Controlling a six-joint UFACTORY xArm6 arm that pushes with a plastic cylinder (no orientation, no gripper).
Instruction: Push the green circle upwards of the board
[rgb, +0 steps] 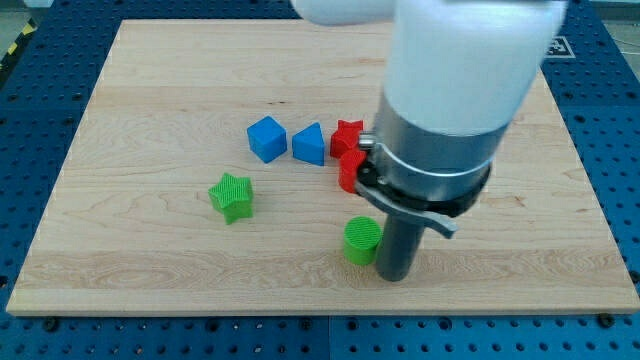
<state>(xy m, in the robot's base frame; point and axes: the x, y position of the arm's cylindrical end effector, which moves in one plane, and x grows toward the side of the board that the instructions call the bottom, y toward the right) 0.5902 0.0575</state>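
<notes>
While resting on the wooden board (150, 80), my tip (394, 277) is sitting just beside the green circle (361, 240), on its right in the view, touching or nearly so; being a bare rod, it is holding nothing. Green circle: lying near the board's bottom edge, centre-right. Green star (232, 196): lying to its left. Blue cube (266, 138), blue triangular block (310, 145), red star (346, 137), second red block (349, 172) partly hidden by the arm: clustering above.
</notes>
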